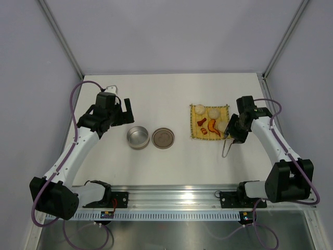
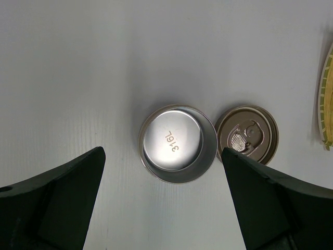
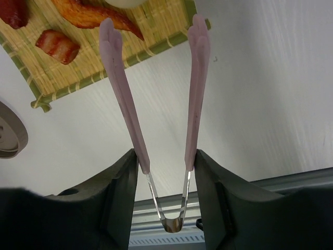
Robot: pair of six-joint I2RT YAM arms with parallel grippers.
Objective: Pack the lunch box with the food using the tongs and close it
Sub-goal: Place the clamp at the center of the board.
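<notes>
Plainly, the tongs [image 3: 196, 88] are two slim pale pinkish arms joined by a metal spring bend. The right gripper [image 3: 166, 156] clamps them near the bend, tips apart and empty over the mat [image 3: 78, 73] edge. The frame cuts off the food [image 3: 57, 46] there. The left gripper [image 2: 162, 153] hangs spread over the empty lunch box [image 2: 156, 156], its lid [image 2: 247, 136] just beside.

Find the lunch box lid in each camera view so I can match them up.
Top external: lid at centre, just right of the open tin.
Left wrist: lid right of centre, beside the tin.
Right wrist: only a sliver of lid at the left edge.
Shared landmark: the woven mat, visible in all three.
</notes>
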